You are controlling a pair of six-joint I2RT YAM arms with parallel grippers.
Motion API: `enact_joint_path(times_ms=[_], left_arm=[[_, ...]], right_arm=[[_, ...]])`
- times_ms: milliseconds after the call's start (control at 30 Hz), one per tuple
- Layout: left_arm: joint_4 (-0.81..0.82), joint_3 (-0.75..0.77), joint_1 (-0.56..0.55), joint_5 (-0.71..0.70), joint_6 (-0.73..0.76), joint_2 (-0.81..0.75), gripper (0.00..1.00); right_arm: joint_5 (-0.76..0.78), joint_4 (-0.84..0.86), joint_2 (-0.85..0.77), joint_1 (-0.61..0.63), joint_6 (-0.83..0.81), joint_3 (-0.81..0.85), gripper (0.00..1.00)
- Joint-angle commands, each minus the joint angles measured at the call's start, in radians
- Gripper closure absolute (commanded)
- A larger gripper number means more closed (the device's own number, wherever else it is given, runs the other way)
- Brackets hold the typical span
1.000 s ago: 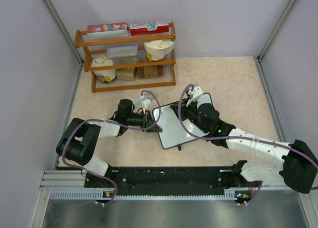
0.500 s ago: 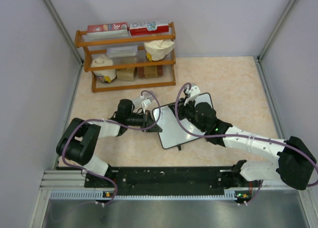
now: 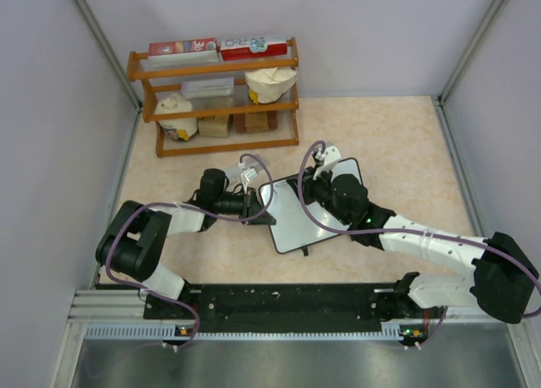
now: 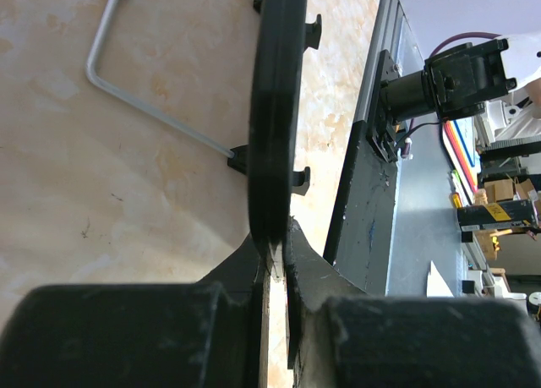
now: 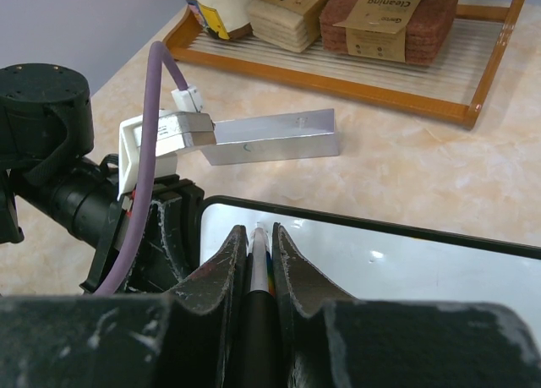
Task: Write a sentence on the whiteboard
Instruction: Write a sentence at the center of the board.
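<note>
The whiteboard (image 3: 292, 221) lies near the middle of the table (image 3: 397, 143), its long side angled away from the arm bases and its visible face white. The left gripper (image 3: 260, 204) clamps the board's left edge, jaws closed narrow on the black frame (image 4: 275, 109). The right gripper (image 5: 256, 236) sits above the board's far left corner, jaws pinched on a marker (image 5: 258, 265) with its tip toward the surface. A wooden rack (image 3: 215, 101) stands well apart at the far left.
</note>
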Motion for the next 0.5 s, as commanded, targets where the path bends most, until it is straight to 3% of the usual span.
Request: enact_joint_path(times_ms=[0,467], left_arm=[[0.0,-0.017,-0.004,0.01,0.032,-0.012,1.0],[-0.002,-0.014,-0.006,0.01,0.033,-0.01,1.0]], right_arm=[[0.005,-0.011,-0.022,0.011,0.005,-0.014,1.0],[-0.029,-0.026,-0.047,0.011,0.013,-0.054,1.0]])
